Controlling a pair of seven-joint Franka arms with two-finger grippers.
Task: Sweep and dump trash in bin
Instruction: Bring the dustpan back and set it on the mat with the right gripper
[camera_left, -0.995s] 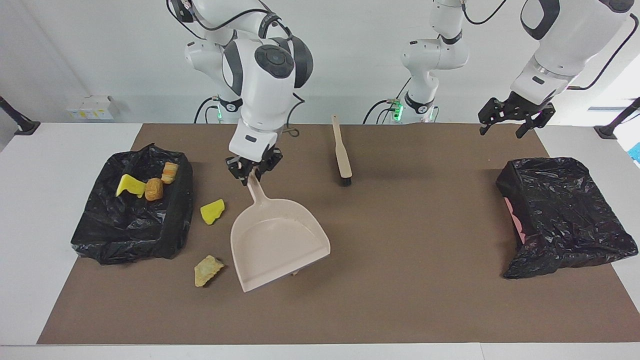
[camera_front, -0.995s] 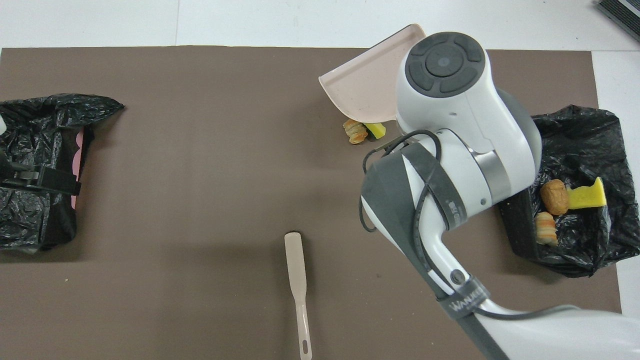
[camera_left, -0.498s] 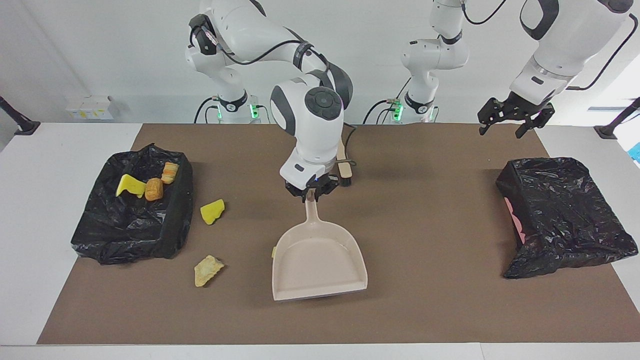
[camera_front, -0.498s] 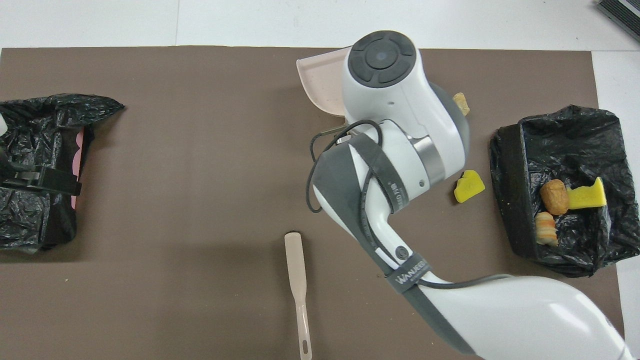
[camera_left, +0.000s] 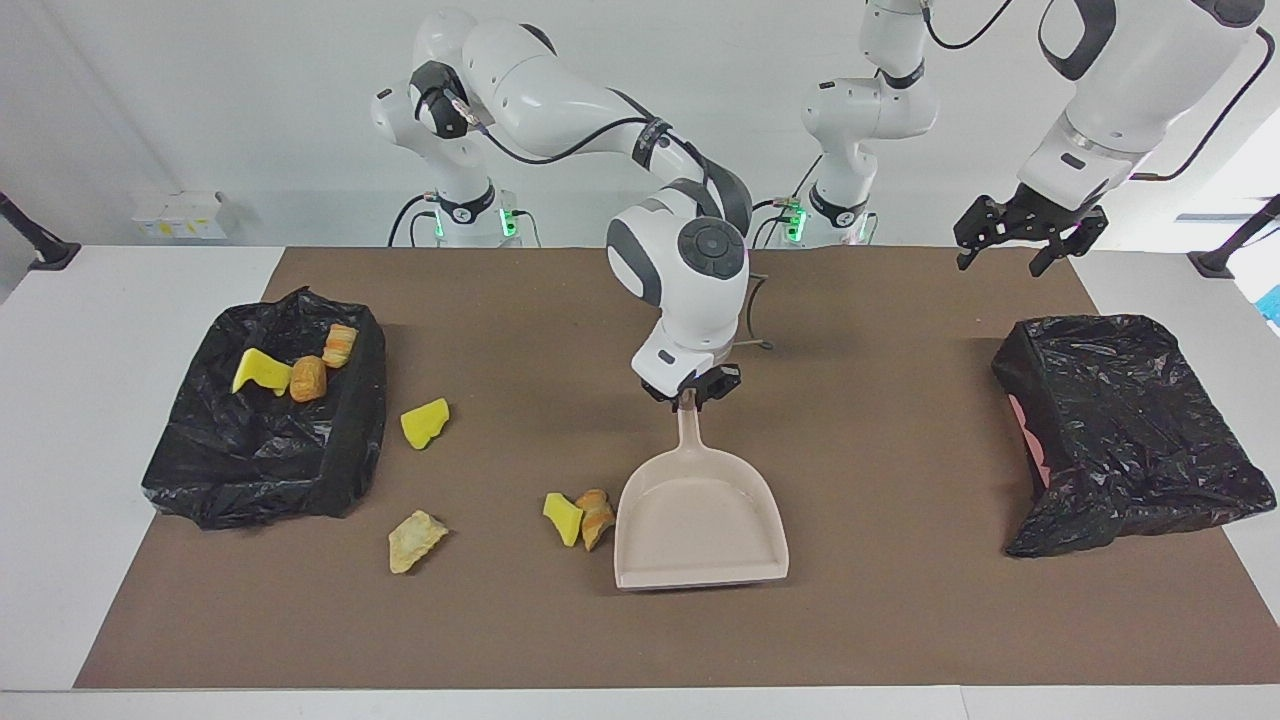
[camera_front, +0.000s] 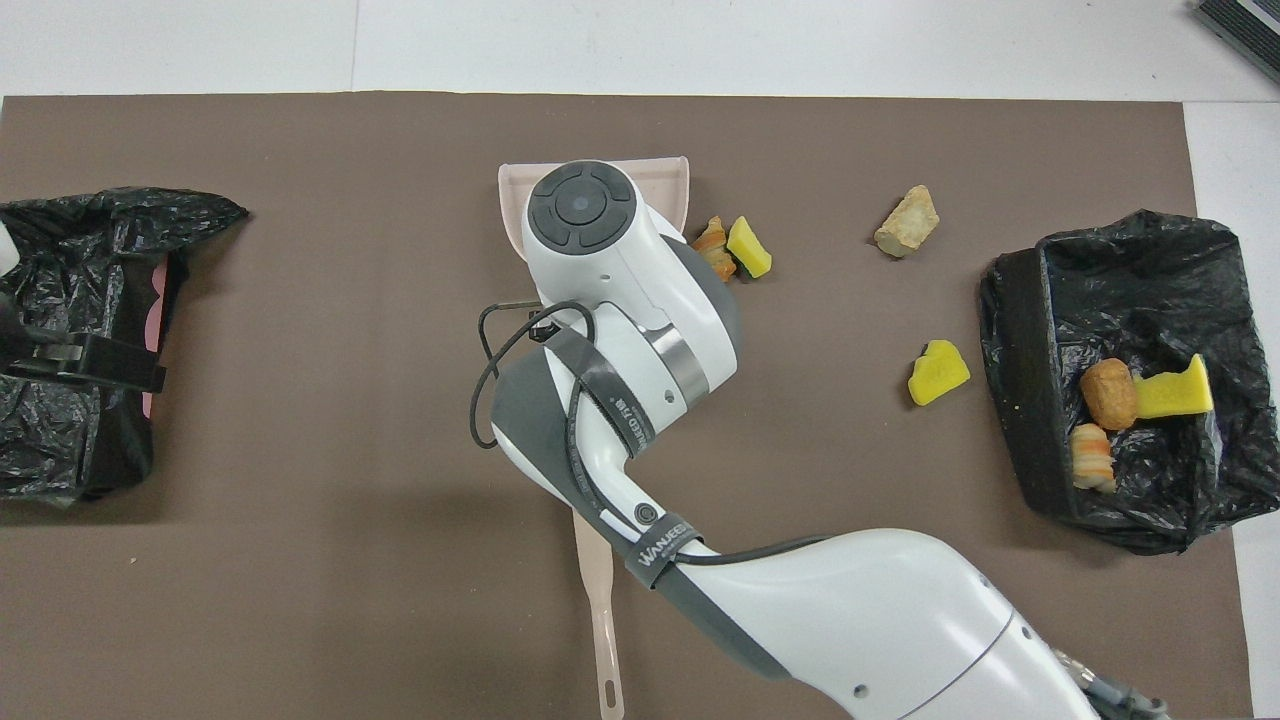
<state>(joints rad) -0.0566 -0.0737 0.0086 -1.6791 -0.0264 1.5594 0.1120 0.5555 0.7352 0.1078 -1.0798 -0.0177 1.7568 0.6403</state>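
Note:
My right gripper (camera_left: 688, 396) is shut on the handle of the beige dustpan (camera_left: 700, 520), which is held above mid-table with its mouth facing away from the robots. Overhead, the arm covers most of the dustpan (camera_front: 672, 185). A yellow scrap (camera_left: 563, 519) and an orange scrap (camera_left: 598, 516) of trash touch each other beside the pan, toward the right arm's end. Another yellow scrap (camera_left: 425, 422) and a tan scrap (camera_left: 416, 540) lie on the mat nearer the black-bagged bin (camera_left: 250, 470). That bin holds three scraps (camera_front: 1108, 392). My left gripper (camera_left: 1020, 240) hangs open and waits, over the other bin (camera_front: 70, 440).
The brush handle (camera_front: 603, 630) lies on the mat near the robots, its head hidden under the right arm. A second black-bagged bin (camera_left: 1130, 430) stands at the left arm's end. A brown mat (camera_left: 880, 620) covers the white table.
The right gripper carried the dustpan from beside the bin to mid-table and turned its mouth away from the robots. A yellow and an orange scrap now show beside it. The left arm stayed still.

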